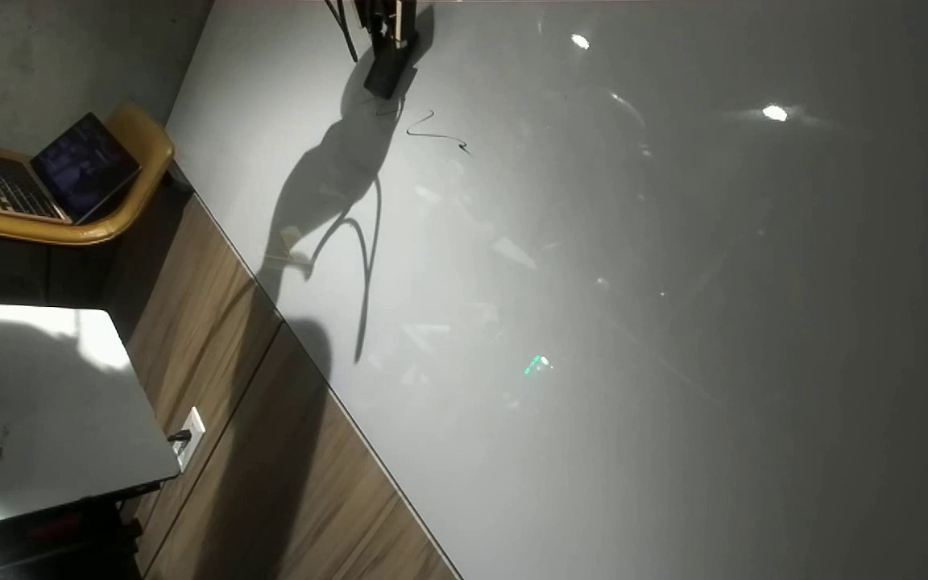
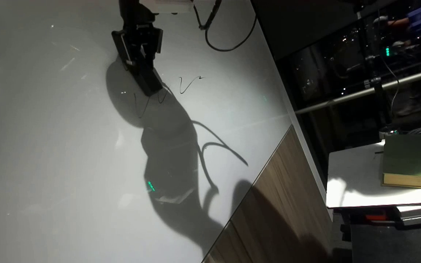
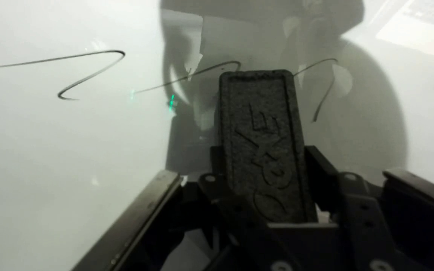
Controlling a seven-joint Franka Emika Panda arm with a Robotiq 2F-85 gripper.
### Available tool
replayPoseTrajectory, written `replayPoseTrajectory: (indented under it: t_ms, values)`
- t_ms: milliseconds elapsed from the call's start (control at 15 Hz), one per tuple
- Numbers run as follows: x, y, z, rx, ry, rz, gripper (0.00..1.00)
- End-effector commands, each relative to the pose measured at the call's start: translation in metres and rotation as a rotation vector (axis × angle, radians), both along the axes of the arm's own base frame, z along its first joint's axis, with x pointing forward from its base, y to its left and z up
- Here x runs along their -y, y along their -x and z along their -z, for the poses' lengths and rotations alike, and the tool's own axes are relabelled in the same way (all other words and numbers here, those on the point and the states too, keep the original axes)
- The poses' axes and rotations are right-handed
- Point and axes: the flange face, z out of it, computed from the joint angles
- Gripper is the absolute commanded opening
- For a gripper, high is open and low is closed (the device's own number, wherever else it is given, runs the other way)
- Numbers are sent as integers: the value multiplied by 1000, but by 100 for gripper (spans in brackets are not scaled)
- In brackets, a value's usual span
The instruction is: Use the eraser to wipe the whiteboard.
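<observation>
1. Wrist view: the gripper [image 3: 265, 177] holds the dark-grey eraser [image 3: 256, 94], its jaws pressed to both long sides and standing only as far apart as the block is wide.
2. Lettering is cut lengthwise into the eraser's flat face. The character by the far end looks like an E and the rounded one nearest the gripper like an O; those between are too unclear for me to name a brand.
3. The eraser reaches out over the whiteboard [image 3: 51, 158]; whether it touches the surface I cannot tell.
4. Thin dark pen strokes [image 3: 89, 76] mark the board. The leftmost bends like a loose Z, another runs up to the eraser's far end, and a third comes out on its right.
5. In both exterior views the gripper comes in from the top edge, the eraser tilted. A broad shadow [image 2: 174, 157] crosses the board onto a wood-grain panel [image 2: 276, 219].
6. In an exterior view, an open laptop [image 1: 85, 173] rests on a yellow chair [image 1: 154, 153], screen lit, its contents and key legends too small to read.
7. In an exterior view, a small green light [image 2: 387, 51] glows against the dark; whether it forms a digit I cannot tell.
</observation>
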Motion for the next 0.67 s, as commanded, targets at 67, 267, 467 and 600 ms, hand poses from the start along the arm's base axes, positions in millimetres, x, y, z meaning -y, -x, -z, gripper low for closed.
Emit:
replayPoseTrajectory:
  t_ms: [67, 267, 467, 600]
  values:
    - [-36, -17, -8, 51, -18, -50, 29]
    - [-59, -10, -13, 61, -23, -83, 29]
    - [-71, -14, -11, 76, -10, -111, 29]
    - [-66, -22, -7, 74, 0, -108, 29]
